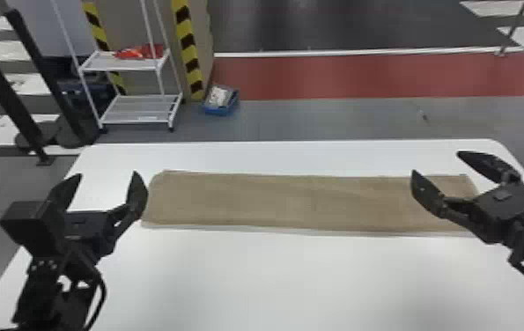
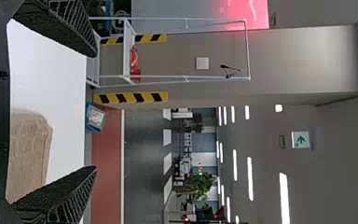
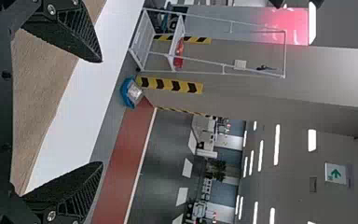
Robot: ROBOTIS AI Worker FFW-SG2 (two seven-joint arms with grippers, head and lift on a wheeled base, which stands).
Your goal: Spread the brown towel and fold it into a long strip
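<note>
Brown towel (image 1: 274, 202) | head: long strip | left wrist: one end

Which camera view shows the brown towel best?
The head view, where the brown towel shows nearly whole, partly behind the right gripper. The left wrist view shows one end; the right wrist view, a part.

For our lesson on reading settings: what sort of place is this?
Probably an industrial hall or robotics workshop: yellow-and-black striped edging on the pillar, a red floor lane with a white line, and a white wire-shelf rack.
</note>
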